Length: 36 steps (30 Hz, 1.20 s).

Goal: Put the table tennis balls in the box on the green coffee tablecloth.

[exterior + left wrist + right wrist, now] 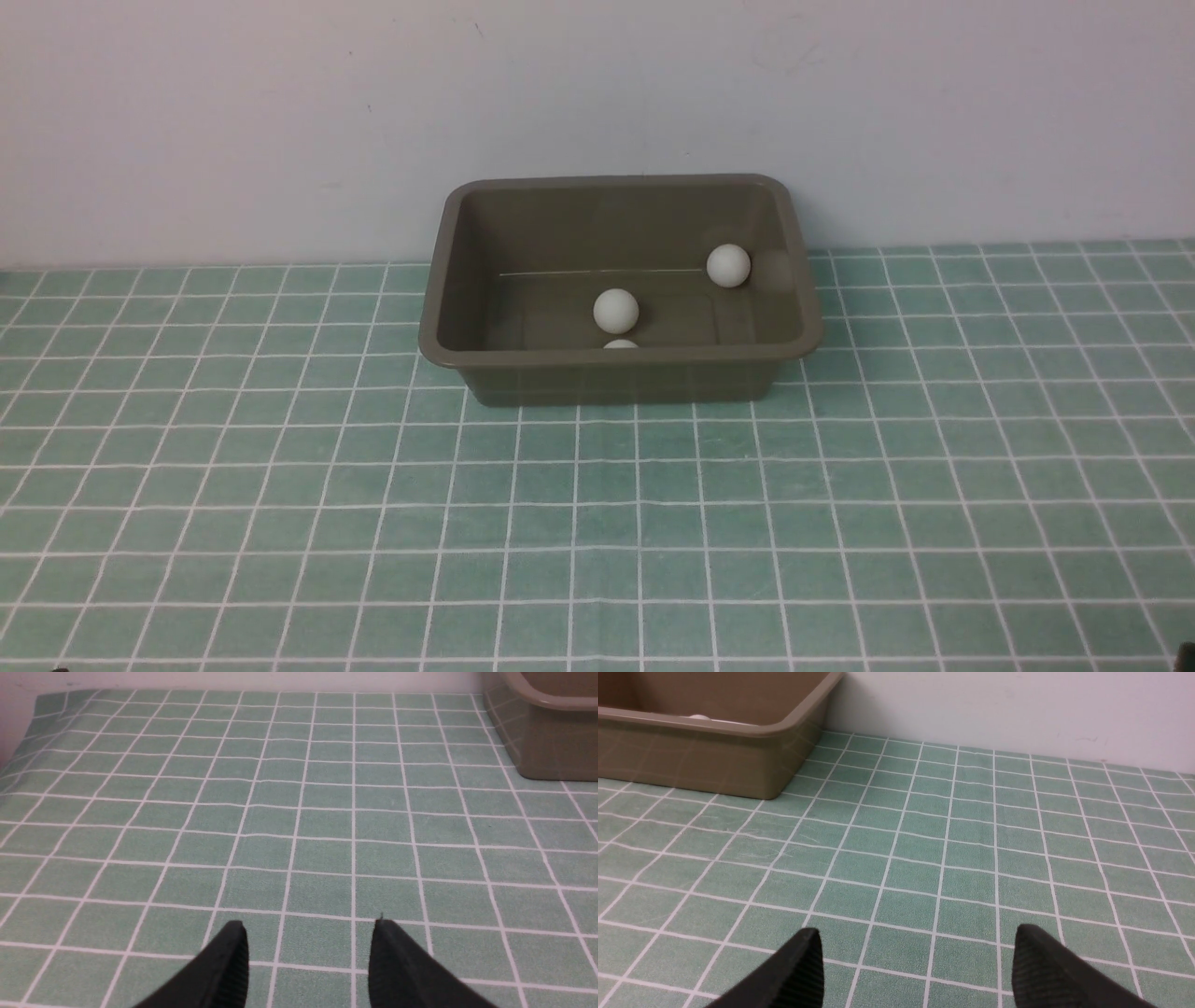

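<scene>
Surroundings: a plain pale wall (280, 121) rises just behind the box (616, 373); only bare green cloth (597, 523) lies between the box and both grippers.
Balls: three white balls show inside the box: one mid-floor (616, 310), one near the right wall (728, 265), one (621, 344) half hidden by the front rim.
Left gripper (308, 924): jaws apart, empty, over cloth, box well off.
Right gripper (915, 933): jaws wide, empty, box well off.
</scene>
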Each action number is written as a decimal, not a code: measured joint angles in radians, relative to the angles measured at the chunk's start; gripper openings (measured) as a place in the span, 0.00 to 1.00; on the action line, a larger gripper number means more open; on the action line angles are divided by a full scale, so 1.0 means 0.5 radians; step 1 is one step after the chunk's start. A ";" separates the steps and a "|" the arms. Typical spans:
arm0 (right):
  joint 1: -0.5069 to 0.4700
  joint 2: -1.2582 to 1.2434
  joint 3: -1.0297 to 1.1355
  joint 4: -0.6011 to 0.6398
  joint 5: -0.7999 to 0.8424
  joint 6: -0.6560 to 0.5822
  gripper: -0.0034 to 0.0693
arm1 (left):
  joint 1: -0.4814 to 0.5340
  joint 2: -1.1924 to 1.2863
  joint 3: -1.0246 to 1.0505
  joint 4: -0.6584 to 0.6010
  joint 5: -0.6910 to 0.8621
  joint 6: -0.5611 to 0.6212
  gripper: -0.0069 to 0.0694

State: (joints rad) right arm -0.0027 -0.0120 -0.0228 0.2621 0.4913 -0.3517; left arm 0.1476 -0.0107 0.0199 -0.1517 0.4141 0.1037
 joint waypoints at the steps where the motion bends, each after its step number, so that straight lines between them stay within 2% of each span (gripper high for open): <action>1: 0.000 0.000 0.000 0.000 0.000 0.000 0.72 | -0.002 0.000 0.000 0.039 0.000 -0.027 0.52; 8: 0.000 0.000 0.000 0.000 0.000 0.000 0.72 | -0.058 0.000 0.000 0.173 -0.002 -0.114 0.52; 36: 0.000 0.000 0.000 0.000 0.000 0.000 0.72 | -0.058 0.000 0.000 0.175 -0.003 -0.123 0.52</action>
State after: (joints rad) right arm -0.0027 -0.0120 -0.0228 0.2621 0.4913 -0.3517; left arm 0.1188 -0.0107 0.0199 -0.0641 0.4128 0.0424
